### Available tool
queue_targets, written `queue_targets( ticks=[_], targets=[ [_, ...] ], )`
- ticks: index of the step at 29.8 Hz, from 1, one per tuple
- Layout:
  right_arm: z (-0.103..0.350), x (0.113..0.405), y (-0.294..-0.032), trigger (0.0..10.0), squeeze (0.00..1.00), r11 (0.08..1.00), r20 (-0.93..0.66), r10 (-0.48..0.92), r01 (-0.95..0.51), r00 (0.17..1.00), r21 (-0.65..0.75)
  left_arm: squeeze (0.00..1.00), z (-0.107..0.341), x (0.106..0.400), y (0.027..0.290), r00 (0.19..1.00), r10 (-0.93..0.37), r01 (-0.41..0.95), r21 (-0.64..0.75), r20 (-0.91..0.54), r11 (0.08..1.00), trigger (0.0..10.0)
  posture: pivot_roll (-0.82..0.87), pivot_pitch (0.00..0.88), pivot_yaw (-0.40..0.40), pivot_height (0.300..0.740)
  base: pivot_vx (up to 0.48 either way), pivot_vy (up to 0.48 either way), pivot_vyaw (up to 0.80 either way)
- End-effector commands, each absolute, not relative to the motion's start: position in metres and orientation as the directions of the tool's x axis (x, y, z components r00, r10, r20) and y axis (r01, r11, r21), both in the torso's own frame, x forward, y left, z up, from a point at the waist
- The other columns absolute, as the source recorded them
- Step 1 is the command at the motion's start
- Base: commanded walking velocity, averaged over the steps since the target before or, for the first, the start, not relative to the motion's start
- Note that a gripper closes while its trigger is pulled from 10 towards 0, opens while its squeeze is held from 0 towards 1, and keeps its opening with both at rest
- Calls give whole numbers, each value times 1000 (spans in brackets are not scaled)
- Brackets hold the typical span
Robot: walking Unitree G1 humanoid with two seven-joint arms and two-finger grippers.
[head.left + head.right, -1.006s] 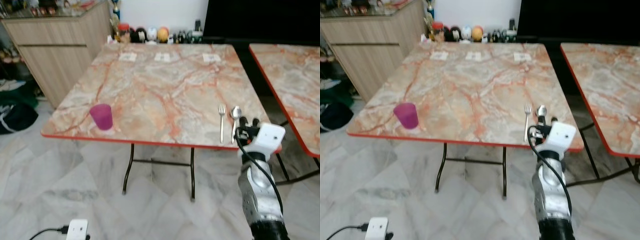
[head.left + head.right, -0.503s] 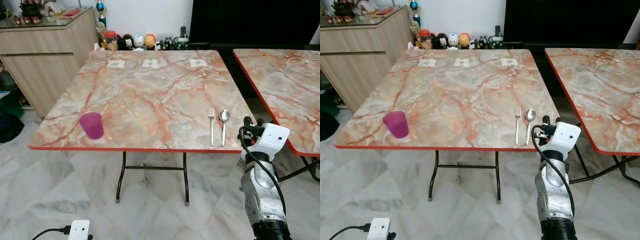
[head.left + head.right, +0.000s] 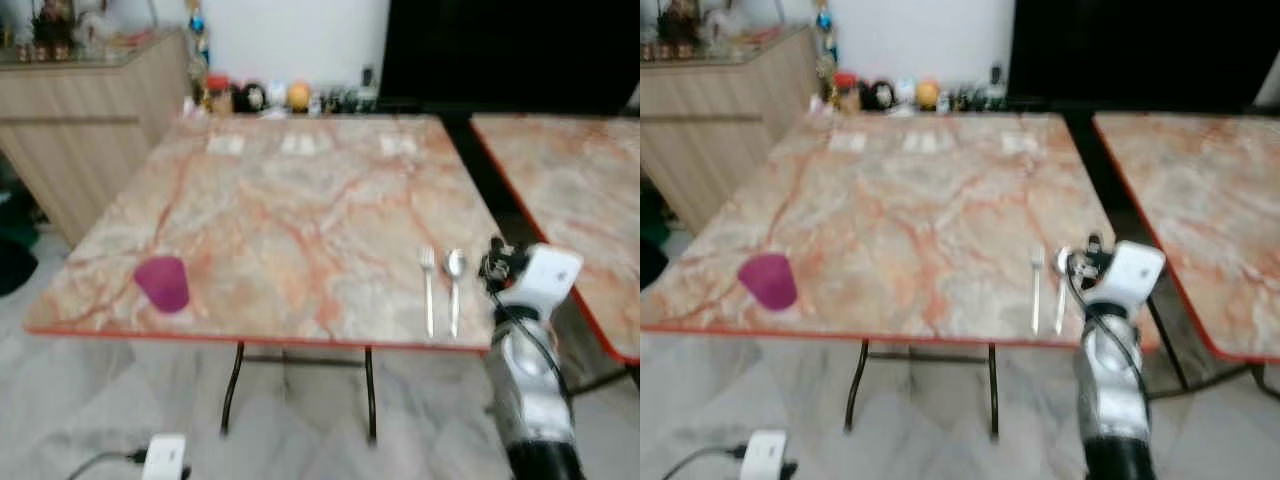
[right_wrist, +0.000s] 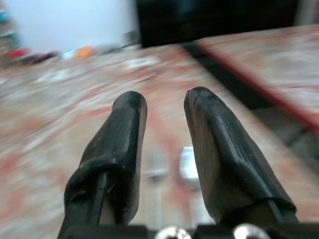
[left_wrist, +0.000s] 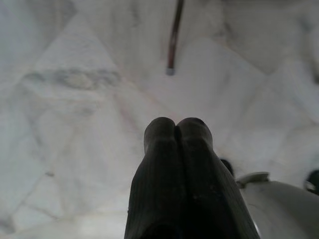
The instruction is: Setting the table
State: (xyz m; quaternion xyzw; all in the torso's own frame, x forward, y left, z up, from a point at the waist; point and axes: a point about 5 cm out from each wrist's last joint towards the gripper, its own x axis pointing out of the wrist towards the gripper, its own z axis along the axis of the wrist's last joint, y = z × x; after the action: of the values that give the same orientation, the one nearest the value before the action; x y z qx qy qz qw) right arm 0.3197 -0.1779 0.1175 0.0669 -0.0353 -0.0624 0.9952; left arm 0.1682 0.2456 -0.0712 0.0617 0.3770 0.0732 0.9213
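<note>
Cutlery lies near the marble-patterned surface (image 3: 300, 200) edge: silver metal fork (image 3: 428, 285) beside silver metal spoon (image 3: 455, 285). My right end effector (image 4: 164, 149), parted and empty, should approach slowly, centring before closing.
</note>
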Motion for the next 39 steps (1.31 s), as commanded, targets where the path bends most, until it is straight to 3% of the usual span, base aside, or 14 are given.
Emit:
queue_targets(
  ticks=[1, 2, 3, 4, 11, 12, 13, 18, 39],
  targets=[
    [113, 319, -184, 10000, 0, 982, 35, -127, 121, 991, 143, 0, -74, 165, 241, 697, 174, -93, 153, -696, 984, 10000, -2, 2, 17, 740, 0, 0, 0],
    [112, 320, -182, 10000, 380, 984, 24, -107, 103, 994, 145, 0, -74, 165, 241, 697, 173, -93, 152, -696, 984, 10000, -2, 2, 17, 740, 0, 0, 0],
    [111, 321, -180, 10000, 380, 985, 15, -93, 90, 996, 146, 0, -74, 165, 241, 697, 173, -93, 151, -696, 984, 10000, -2, 3, 16, 740, 0, 0, 0],
    [109, 321, -181, 10000, 1000, 986, 2, -97, 96, 995, 138, 0, -74, 165, 241, 697, 172, -93, 151, -696, 984, 10000, -2, 3, 17, 740, 0, 0, 0],
    [92, 335, -191, 10000, 1000, 951, -185, -222, 255, 957, 173, 0, -74, 165, 240, 699, 167, -91, 145, -696, 985, 10000, 0, 3, 19, 740, 0, 0, 0],
    [88, 336, -192, 10000, 639, 943, -220, -234, 276, 947, 186, 0, -74, 166, 239, 699, 166, -90, 145, -696, 985, 10000, 0, 3, 22, 740, 0, 0, 0],
    [86, 337, -192, 10000, 0, 938, -239, -240, 288, 941, 193, 0, -74, 166, 239, 699, 165, -89, 145, -696, 985, 10000, 0, 3, 22, 740, 0, 0, 0],
    [79, 344, -194, 10000, 0, 923, -311, -235, 312, 921, 225, 0, -74, 166, 239, 701, 165, -90, 144, -694, 986, 10000, 10, 4, 21, 740, 0, 0, 0],
    [83, 359, -203, 10000, 0, 906, -350, -280, 367, 894, 211, 0, -75, 162, 241, 696, 162, -78, 150, -699, 986, 10000, 17, 12, 28, 740, 0, 0, 0]
  ],
)
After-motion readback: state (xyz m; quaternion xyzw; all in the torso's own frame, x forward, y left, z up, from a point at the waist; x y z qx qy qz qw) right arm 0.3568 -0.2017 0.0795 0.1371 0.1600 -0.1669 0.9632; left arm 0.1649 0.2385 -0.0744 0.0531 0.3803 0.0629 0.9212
